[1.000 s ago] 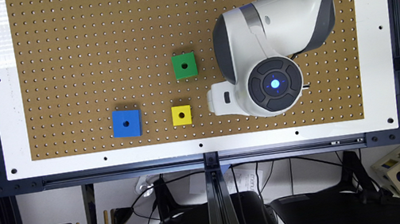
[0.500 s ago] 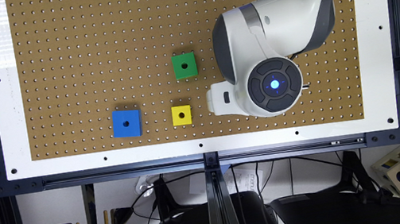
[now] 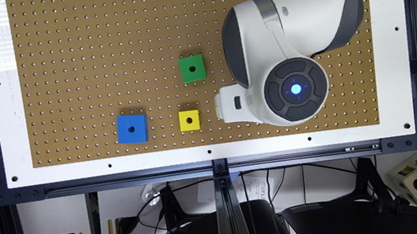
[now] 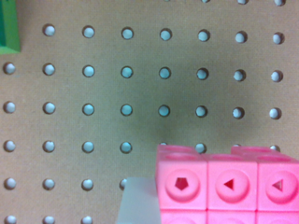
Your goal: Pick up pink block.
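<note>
The pink block (image 4: 229, 186) sits close to the wrist camera, with a row of studded pink cubes showing and the brown pegboard (image 4: 140, 93) behind it. A pale translucent part of my gripper lies against one end of the block. In the exterior view the gripper (image 3: 231, 103) is the white part past the wrist, hanging over the board just to the exterior view's right of the yellow block (image 3: 189, 120). There the arm hides the pink block.
A green block (image 3: 192, 68) lies up-board of the yellow one, and its corner (image 4: 8, 28) shows in the wrist view. A blue block (image 3: 132, 128) lies further to the exterior view's left. The board's white border (image 3: 214, 152) runs along the near edge.
</note>
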### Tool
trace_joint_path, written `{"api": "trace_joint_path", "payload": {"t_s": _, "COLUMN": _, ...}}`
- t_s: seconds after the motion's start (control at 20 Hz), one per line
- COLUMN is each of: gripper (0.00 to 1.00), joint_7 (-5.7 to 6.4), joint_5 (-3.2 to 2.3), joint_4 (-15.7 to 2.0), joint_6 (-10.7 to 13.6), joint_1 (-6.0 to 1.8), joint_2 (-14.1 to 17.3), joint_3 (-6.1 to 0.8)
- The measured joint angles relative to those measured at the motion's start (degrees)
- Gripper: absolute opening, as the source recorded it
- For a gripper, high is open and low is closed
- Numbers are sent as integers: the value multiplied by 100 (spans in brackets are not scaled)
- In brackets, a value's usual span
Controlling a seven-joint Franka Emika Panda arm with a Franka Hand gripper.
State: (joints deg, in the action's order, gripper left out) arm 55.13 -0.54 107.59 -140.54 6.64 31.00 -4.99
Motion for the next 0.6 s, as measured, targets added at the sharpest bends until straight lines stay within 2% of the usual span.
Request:
{"api": "trace_joint_path", "payload": {"t_s": 0.3, "gripper": 0, "joint_7": 0, "joint_5": 0, "joint_4": -2, "joint_6": 218, "joint_1": 0, "joint_2": -238, "joint_3": 0}}
{"api": "trace_joint_path", "payload": {"t_s": 0.6, "gripper": 0, "joint_7": 1, "joint_5": 2, "joint_4": -3, "joint_6": 732, "joint_1": 0, "joint_2": -753, "joint_3": -3}}
